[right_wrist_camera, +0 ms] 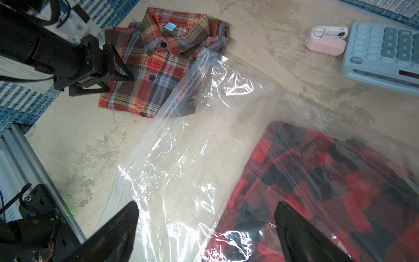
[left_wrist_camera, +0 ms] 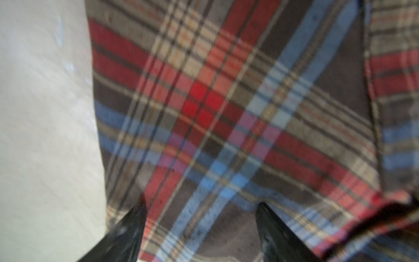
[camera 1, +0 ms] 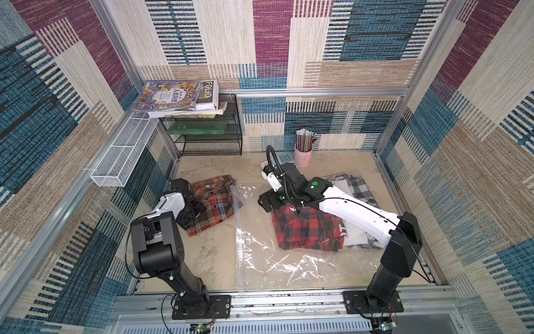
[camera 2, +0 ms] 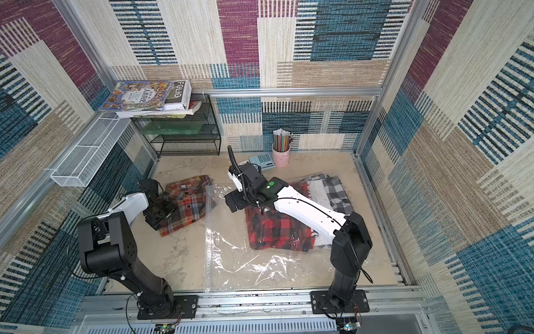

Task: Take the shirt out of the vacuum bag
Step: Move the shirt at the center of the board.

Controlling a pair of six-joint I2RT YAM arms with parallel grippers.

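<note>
right end effector [right_wrist_camera: 207, 206] hovers released above the vacuum bag [right_wrist_camera: 181, 158], left end effector [left_wrist_camera: 201, 202] released over the plaid shirt [right_wrist_camera: 158, 61] lying outside on the table [right_wrist_camera: 79, 136]; tugging the bag, its zip edge [right_wrist_camera: 176, 90] overlapping that shirt, might drag it.

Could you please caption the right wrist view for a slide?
Open right gripper over the vacuum bag, red-black shirt inside, plaid shirt at its zip edge.

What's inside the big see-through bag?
Inside the vacuum bag lies a red-and-black checked shirt, with white cloth and a grey-and-white checked cloth beside it. The right arm covers part of them, so what lies under it cannot be seen.
</note>
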